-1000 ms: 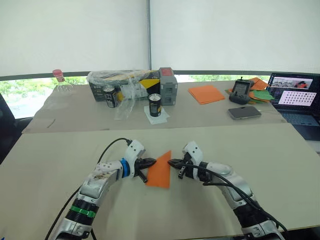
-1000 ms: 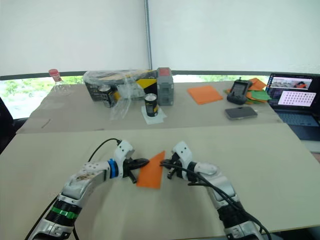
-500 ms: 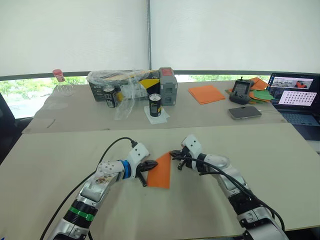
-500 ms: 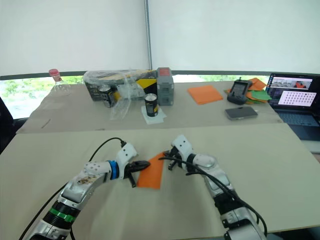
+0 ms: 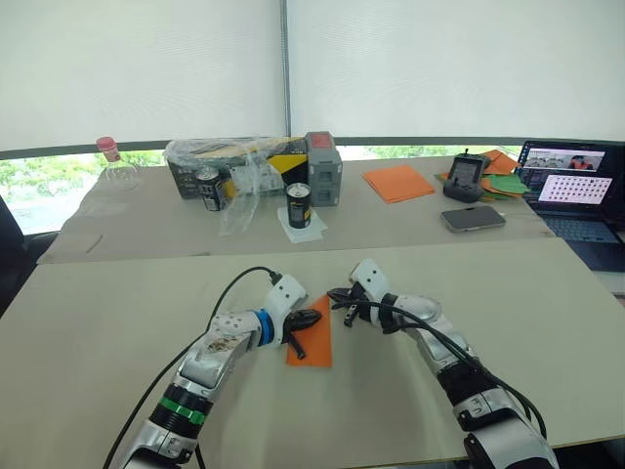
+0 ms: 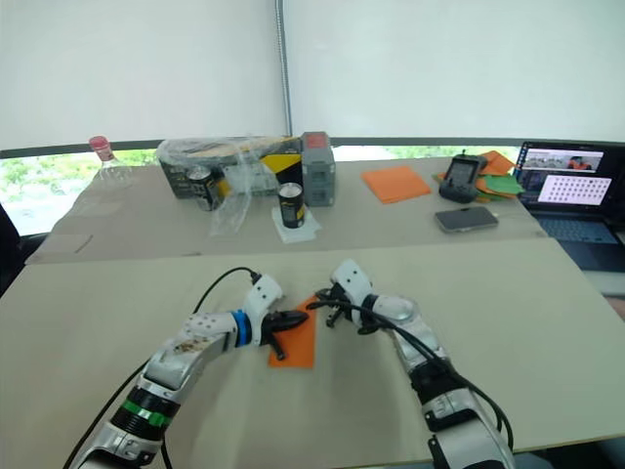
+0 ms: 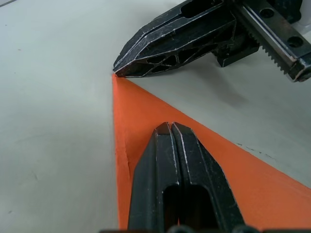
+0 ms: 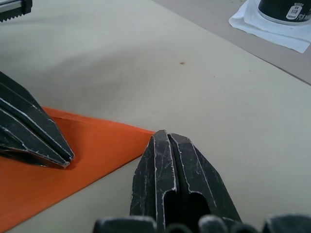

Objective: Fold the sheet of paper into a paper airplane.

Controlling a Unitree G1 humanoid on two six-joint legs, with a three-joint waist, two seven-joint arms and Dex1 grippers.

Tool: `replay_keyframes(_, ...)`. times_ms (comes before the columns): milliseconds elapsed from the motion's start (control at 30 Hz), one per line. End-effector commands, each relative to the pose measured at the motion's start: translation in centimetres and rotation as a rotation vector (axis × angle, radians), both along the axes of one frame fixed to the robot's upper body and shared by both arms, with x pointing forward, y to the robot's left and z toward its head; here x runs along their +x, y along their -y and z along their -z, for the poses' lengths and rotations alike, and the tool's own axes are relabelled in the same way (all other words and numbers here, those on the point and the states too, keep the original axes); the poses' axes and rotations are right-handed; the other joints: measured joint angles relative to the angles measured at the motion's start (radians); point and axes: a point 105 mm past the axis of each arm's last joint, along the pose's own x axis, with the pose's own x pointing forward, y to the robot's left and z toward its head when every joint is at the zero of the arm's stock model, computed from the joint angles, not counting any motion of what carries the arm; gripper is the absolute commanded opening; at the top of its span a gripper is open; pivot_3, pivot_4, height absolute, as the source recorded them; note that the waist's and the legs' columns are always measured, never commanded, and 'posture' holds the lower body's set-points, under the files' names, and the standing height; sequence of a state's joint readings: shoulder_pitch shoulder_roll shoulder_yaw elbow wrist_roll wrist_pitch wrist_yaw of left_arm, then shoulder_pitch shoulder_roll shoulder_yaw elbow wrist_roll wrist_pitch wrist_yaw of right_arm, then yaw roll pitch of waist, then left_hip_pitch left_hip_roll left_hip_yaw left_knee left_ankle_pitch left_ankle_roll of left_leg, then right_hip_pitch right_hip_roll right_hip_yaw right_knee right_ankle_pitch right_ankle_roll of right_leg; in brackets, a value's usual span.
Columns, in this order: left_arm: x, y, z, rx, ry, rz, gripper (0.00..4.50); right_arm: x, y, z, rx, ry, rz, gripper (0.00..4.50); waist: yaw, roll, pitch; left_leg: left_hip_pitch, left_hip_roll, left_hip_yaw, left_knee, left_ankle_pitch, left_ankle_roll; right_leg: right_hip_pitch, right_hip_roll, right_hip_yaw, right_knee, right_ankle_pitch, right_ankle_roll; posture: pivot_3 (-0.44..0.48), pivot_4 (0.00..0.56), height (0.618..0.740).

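- The table (image 5: pixel 547 293) is the big constant here, and the clutter at its far side looks the same as a second ago: the stack of orange sheets (image 5: pixel 400 183), a can (image 5: pixel 299 205), the bagged box (image 5: pixel 234 161) and a laptop (image 5: pixel 571 191).
- The sheet of paper (image 5: pixel 312 342) sits flat on the near table between the two arms. A second ago it already lay flat in the same folded shape — now the hands just cover more of it, and I'd guess a fold is being flattened.
- The left hand (image 5: pixel 311 319) has slid in over the sheet's left part. Its fingers are closed tight together with nothing between them, and in the left wrist view the closed tip (image 7: pixel 171 127) rests on the orange surface, pinning it rather than gripping.
- The right hand (image 5: pixel 339 293) has moved up and in toward the sheet's far corner. It's closed too and holding nothing — the right wrist view puts its tip right at the pointed corner (image 8: pixel 146 132), touching or just beside it, hard to call.
- What this means: still early folding. It's a creased triangle shape, nowhere near a plane with wings.
- Hard to make out: how many layers are in the fold, and where the creases run. The left hand covers part of the sheet from above, and the wrist views cut off its near edge.
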State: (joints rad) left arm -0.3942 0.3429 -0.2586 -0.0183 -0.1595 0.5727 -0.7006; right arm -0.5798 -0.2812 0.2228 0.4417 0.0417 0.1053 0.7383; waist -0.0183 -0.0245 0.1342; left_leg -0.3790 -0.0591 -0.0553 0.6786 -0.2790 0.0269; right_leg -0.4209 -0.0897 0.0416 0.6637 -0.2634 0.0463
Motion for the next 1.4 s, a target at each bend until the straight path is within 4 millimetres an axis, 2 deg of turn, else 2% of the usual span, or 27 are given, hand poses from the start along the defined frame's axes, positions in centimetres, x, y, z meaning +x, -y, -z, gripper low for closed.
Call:
replay_keyframes(33, -0.7, -1.1, 2.3, 0.057, -0.084, -0.033, 0.06, -0.1, -0.4, -1.1, 0.029, 0.049, -0.024, 0.0, 0.0, 0.0, 0.0, 0.0, 0.0, 0.0, 0.0, 0.0, 0.0, 0.0, 0.0, 0.0, 0.0, 0.0, 0.0, 0.0, 0.15, 0.74)
replay_keyframes(133, -0.8, -1.7, 2.7, 0.074, -0.097, -0.044, 0.06, -0.2, -1.1, -2.2, 0.044, 0.079, -0.064, 0.0, -0.002, 0.0, 0.0, 0.0, 0.0, 0.0, 0.0, 0.0, 0.0, 0.0, 0.0, 0.0, 0.0, 0.0, 0.0, 0.0, 0.15, 0.74)
replay_keyframes(433, -1.0, -2.0, 2.2, 0.041, -0.109, -0.052, 0.06, 0.4, -1.0, -0.6, -0.017, 0.028, -0.05, 0.0, -0.003, 0.0, 0.0, 0.0, 0.0, 0.0, 0.0, 0.0, 0.0, 0.0, 0.0, 0.0, 0.0, 0.0, 0.0, 0.0, 0.15, 0.74)
replay_keyframes(533, -1.2, -1.9, 2.3, 0.037, -0.116, -0.051, 0.06, -0.3, -1.1, 0.7, -0.032, -0.017, -0.081, 0.0, -0.003, 0.0, 0.0, 0.0, 0.0, 0.0, 0.0, 0.0, 0.0, 0.0, 0.0, 0.0, 0.0, 0.0, 0.0, 0.0, 0.15, 0.74)
replay_keyframes(700, -1.1, -1.9, 2.2, 0.036, -0.117, -0.051, 0.06, -2.6, -1.4, 2.0, -0.036, -0.073, -0.164, 0.0, -0.002, 0.0, 0.0, 0.001, 0.0, 0.0, -0.001, 0.0, 0.0, 0.001, 0.0, 0.0, 0.0, 0.0, 0.0, 0.0, 0.15, 0.74)
replay_keyframes(1033, -1.1, -2.0, 2.2, 0.045, -0.123, -0.038, 0.06, -6.2, -2.4, 3.2, -0.065, -0.135, -0.262, 0.0, 0.001, 0.001, -0.001, 0.004, 0.001, 0.0, -0.001, 0.0, 0.0, 0.003, 0.0, 0.0, -0.001, 0.0, 0.0, 0.0, 0.15, 0.74)
replay_keyframes(1400, -1.2, -2.1, 2.2, 0.052, -0.13, -0.026, 0.06, -7.4, -1.5, 3.9, -0.047, -0.197, -0.244, 0.0, 0.003, 0.001, -0.001, 0.016, 0.001, -0.001, -0.004, -0.001, 0.001, 0.018, 0.001, -0.001, -0.008, 0.0, 0.0, 0.0, 0.15, 0.74)
